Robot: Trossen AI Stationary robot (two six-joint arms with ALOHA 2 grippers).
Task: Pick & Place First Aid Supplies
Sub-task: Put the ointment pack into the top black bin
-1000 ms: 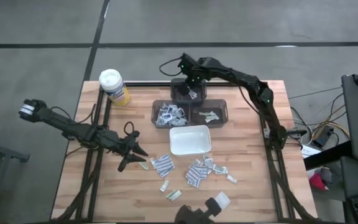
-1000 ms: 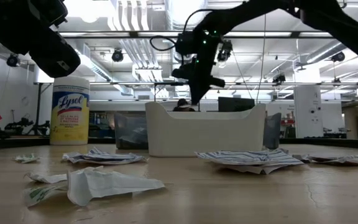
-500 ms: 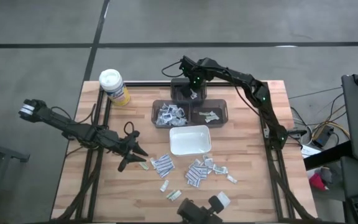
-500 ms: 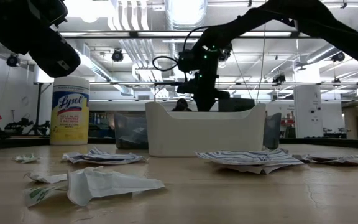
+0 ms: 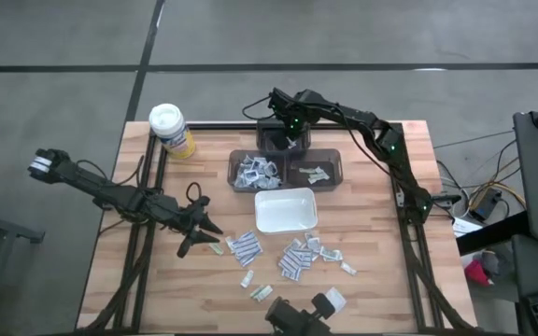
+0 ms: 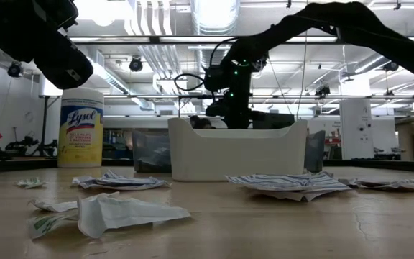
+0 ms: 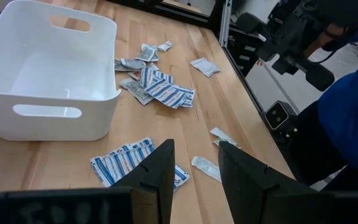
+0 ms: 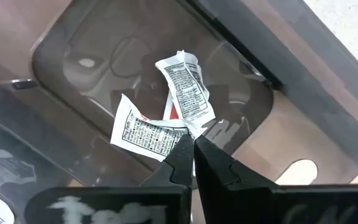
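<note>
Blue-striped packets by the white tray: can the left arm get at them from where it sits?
Probably yes. The left gripper hangs open to the left of the blue-striped packets beside the white tray, with nothing between.

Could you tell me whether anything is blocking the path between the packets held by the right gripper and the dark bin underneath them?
Nothing visible does. The right gripper is shut on the printed packets and hangs directly over the dark bin, whose open floor shows bare beneath them. The left gripper waits open across the table, near the loose packets.
</note>
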